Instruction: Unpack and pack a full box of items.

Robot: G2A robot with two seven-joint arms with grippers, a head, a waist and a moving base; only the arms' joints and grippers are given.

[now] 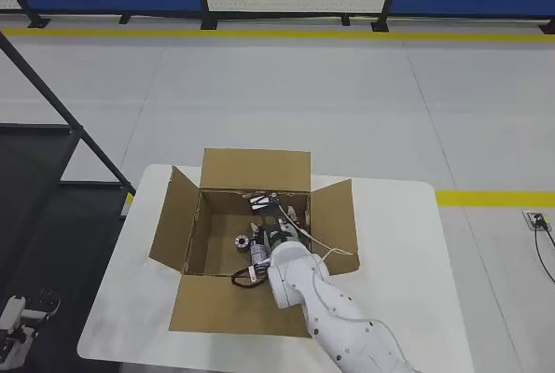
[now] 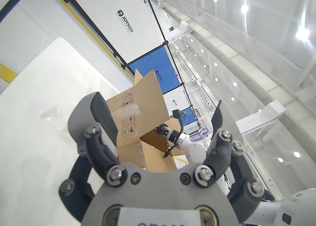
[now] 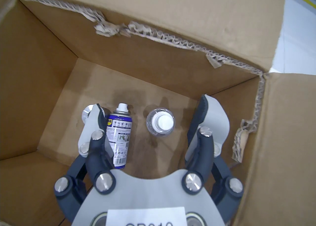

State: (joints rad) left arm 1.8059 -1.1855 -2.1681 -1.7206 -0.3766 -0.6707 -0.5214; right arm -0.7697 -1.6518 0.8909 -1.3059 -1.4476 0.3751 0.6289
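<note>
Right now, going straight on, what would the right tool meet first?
Probably the white-capped clear bottle, upright on the box floor, in line between the open fingers of the right tool. The spray can beside it sits near one finger and may get clipped; depth is unclear.

Open cardboard box (image 1: 256, 168), flaps spread, blue spray can (image 3: 120, 135) on its side and clear bottle (image 3: 160, 123) upright inside

Right arm (image 1: 326, 312): was white, smooth and rounded at the joints, with a thin black cable (image 1: 248, 278) near the wrist.
Right tool (image 3: 149, 103): had a light grey base plate, dark blue-grey links, two white-backed fingers (image 3: 214, 118), round silver screws (image 3: 105, 182) and a white label (image 3: 147, 217) with black print.
Left tool (image 2: 158, 99): had a matching grey plate and black dimpled pads (image 2: 103, 115).
</note>
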